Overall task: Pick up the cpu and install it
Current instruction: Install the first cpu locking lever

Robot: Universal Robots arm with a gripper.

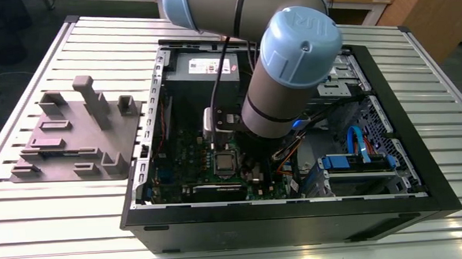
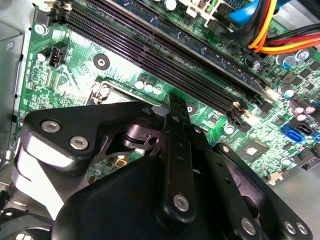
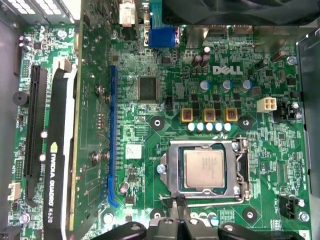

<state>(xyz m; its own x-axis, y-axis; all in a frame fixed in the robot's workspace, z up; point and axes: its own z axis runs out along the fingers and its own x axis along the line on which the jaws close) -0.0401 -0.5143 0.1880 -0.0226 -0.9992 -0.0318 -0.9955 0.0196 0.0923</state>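
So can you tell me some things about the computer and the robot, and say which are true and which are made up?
1. The cpu sits inside the shiny socket frame on the green board. True.
2. The computer case is closed with a lid. False: it lies open, so the board shows.
3. The grey tray lies outside the case, on the exterior view's left. True.
4. The gripper is carrying the cpu high above the tray. False: it is down inside the case near the socket, and the cpu lies in the socket.
5. The robot arm reaches down into the case. True.
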